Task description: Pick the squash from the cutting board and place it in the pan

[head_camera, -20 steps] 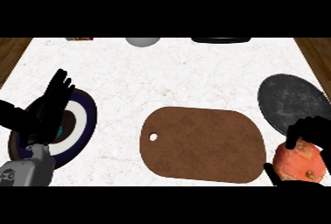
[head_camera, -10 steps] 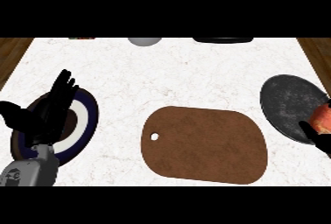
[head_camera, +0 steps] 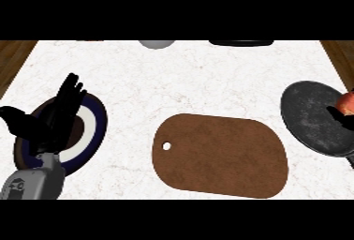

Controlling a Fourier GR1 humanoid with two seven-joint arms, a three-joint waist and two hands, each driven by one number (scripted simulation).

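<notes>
Head view: steep look down on the white marbled counter [head_camera: 207, 84].
Right hand [head_camera: 340, 115]: mostly cut off at the view's right edge; dark fingers curl round the squash, so it has hold of it.
Squash [head_camera: 348, 99]: only an orange sliver shows just above those fingers, over the right rim of the pan, off the board.
Pan [head_camera: 314, 117]: dark and round, directly under and left of the right hand.
Cutting board [head_camera: 220, 155]: brown, bare, well to the left of the right hand.
Left hand [head_camera: 48, 123]: resting, fingers straight and up, over a dark-rimmed plate [head_camera: 95, 126].
Handling, as a judgement: squash is likely stiff, smooth-skinned and fairly heavy; it may roll, so grasp across the widest middle.
</notes>
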